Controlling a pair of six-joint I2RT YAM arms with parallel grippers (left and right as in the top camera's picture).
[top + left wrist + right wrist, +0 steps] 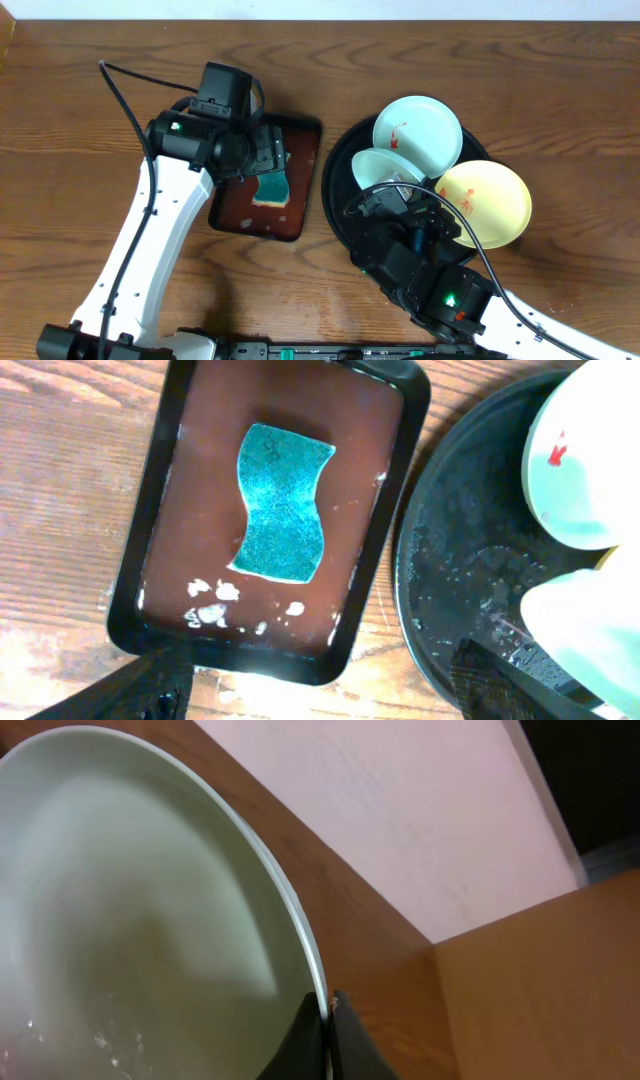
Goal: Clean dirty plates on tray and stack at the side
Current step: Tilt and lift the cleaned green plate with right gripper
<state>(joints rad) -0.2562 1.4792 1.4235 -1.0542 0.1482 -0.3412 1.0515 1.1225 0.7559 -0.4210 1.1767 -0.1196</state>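
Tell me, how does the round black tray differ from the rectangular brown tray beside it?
The round black tray is wider than the rectangular brown tray. The round one holds plates; the rectangular one holds a teal sponge. The round tray is black inside, the rectangular tray reddish brown with a black rim. Both have raised rims and sit on the wooden table.

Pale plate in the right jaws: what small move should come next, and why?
Probably the right gripper, jaws shut on the rim of the pale plate, should hold it steady over the black tray for the sponge. Its visible face shows droplets but no red smear, and the sponge lies free in the brown tray under the open left gripper, so wiping seems yet to begin.
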